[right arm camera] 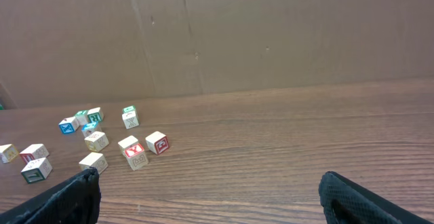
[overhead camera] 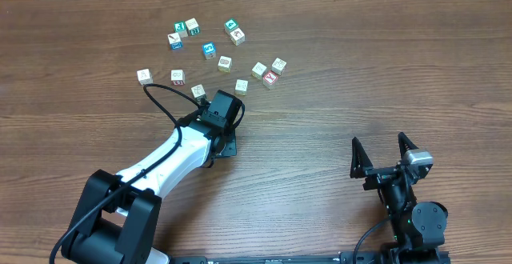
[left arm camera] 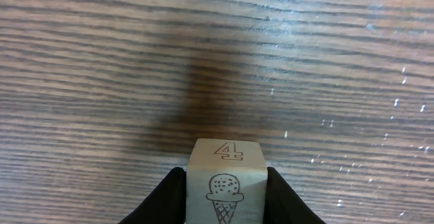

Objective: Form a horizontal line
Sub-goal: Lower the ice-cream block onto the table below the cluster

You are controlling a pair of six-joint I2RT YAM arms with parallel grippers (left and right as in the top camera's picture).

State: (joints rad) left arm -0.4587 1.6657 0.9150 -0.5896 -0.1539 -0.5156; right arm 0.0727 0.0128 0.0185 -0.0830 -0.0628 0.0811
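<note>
- We show the black left gripper (left arm camera: 226,178) clamping a pale wooden cube (left arm camera: 226,191) marked 4.
- We find loose picture cubes (overhead camera: 224,62) scattered just beyond that gripper.
- The black right gripper (overhead camera: 378,146), well apart from it, gapes empty.

Cube (left arm camera: 226,183) (4, cone) upright btw jaws.
</note>
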